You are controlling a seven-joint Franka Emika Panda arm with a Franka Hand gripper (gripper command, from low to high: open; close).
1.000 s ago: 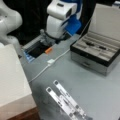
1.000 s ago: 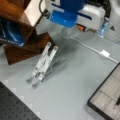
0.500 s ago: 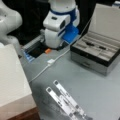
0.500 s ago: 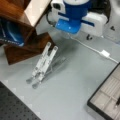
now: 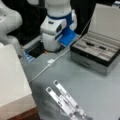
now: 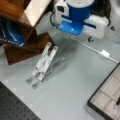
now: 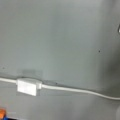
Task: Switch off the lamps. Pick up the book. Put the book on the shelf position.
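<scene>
We take the small white switch box (image 7: 27, 86) on the white cord (image 7: 75, 90) as our landmark; it lies on the grey tabletop (image 7: 60, 37), and it shows in both front views too (image 5: 50, 61) (image 6: 105, 53). Our arm (image 5: 58, 25) hangs over the tabletop just beyond the switch box toward a front view's top, and in a front view (image 6: 80, 17) its blue and white wrist sits to the switch box's left and higher in the picture. The end effector is spread wide and pinches nothing. The wrist view looks straight down on the switch box and cord, with bare tabletop above them. The book (image 5: 11, 77), dark blue, lies well to the left of the switch box in a front view, inside the brown wooden box (image 5: 23, 115); in a front view (image 6: 37, 10) it shows far left of the switch box, resting inside the wooden box. A folding metal stand (image 5: 66, 101) lies below the switch box in a front view, and an open grey case (image 5: 96, 51) sits to its right.
</scene>
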